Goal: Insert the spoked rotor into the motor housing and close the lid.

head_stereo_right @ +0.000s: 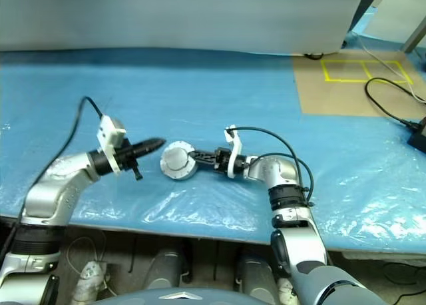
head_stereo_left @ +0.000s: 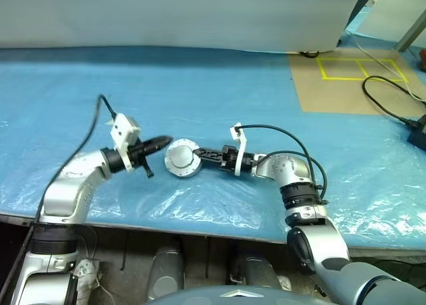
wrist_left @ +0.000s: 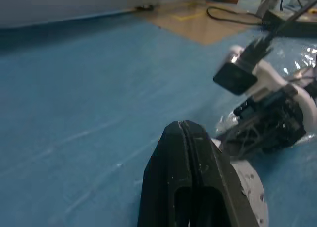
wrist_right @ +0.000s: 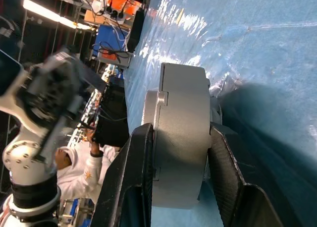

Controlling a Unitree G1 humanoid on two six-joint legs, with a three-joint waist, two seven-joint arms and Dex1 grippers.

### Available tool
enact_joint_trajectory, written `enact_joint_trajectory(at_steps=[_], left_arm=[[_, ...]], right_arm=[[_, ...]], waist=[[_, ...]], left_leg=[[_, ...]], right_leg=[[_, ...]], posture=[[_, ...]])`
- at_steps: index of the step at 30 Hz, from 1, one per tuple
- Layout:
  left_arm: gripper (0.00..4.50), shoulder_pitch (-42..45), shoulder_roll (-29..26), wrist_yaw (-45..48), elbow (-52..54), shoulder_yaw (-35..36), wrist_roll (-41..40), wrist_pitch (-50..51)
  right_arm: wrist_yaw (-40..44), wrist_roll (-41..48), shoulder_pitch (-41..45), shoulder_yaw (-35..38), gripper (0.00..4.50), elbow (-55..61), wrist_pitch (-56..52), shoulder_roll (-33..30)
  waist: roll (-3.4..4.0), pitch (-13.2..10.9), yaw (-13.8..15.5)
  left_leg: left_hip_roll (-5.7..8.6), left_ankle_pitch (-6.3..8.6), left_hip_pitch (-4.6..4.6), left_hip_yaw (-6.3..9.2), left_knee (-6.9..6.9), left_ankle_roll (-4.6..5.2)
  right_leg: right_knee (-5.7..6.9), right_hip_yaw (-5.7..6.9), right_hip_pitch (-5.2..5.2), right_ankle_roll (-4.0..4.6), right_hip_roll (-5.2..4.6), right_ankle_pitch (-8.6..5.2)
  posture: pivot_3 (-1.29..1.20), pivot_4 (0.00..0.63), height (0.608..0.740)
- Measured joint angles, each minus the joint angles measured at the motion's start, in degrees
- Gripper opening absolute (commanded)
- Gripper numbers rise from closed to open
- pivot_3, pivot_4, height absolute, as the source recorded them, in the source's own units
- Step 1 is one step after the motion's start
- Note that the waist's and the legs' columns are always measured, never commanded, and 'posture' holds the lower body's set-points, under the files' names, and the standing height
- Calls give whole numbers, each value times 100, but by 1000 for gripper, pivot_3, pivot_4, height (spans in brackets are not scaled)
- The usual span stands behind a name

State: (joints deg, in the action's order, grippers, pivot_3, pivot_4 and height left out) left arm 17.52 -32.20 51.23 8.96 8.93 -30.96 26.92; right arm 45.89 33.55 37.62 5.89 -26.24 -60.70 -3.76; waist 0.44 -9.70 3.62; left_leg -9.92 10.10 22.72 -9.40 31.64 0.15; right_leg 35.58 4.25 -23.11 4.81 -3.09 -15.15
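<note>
Silver motor housing (head_stereo_left: 182, 160) pinched in right hand (head_stereo_left: 200, 155); left hand (head_stereo_left: 162, 142) fingers pressed together.

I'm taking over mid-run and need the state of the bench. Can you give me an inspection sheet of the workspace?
Surface: table under a wrinkled blue plastic sheet.
Job's things: motor housing, a closed silver disc, gripped across its thickness.
Clutter: nothing seen on the blue sheet.
Grippers: right gripper shut on the housing; left gripper shut, empty, its tip just beside the disc.
Cables: black cable across the brown mat; wrist camera leads on both arms.
Surroundings: brown mat with yellow tape squares, white panel behind; a person in white in the right wrist view.
</note>
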Motion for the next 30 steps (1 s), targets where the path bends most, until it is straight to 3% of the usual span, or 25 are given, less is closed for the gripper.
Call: enact_joint_trajectory(at_steps=[8,19,25,30], left_arm=[[0,-495,-497,116,-54,732,-821,813],[0,-1068,48,-646,133,1209,-1890,1689],[1536,-985,458,-1211,178,1573,-2590,1787],[3266,-966,704,-1626,345,1798,-3322,1938]], right_arm=[[-168,140,76,155,1235,3,-455,-37],[-637,1008,704,1060,1235,497,-1407,-25],[-950,1355,916,1318,1235,666,-1699,47],[-1104,1390,951,1343,1235,666,-1714,66]], waist=[[0,-1,32],[1,-1,53],[0,-1,55],[0,-1,64]], left_leg=[[-1,0,4,6,11,-1],[-6,0,26,23,56,-1],[-5,0,29,29,58,-2],[-1,0,38,38,63,-3]], right_leg=[[4,5,2,1,-1,-1],[16,14,3,1,0,0],[17,16,3,-1,2,1],[16,18,3,-7,2,5]], posture=[[0,150,740],[0,150,740],[0,150,740],[0,150,740]])
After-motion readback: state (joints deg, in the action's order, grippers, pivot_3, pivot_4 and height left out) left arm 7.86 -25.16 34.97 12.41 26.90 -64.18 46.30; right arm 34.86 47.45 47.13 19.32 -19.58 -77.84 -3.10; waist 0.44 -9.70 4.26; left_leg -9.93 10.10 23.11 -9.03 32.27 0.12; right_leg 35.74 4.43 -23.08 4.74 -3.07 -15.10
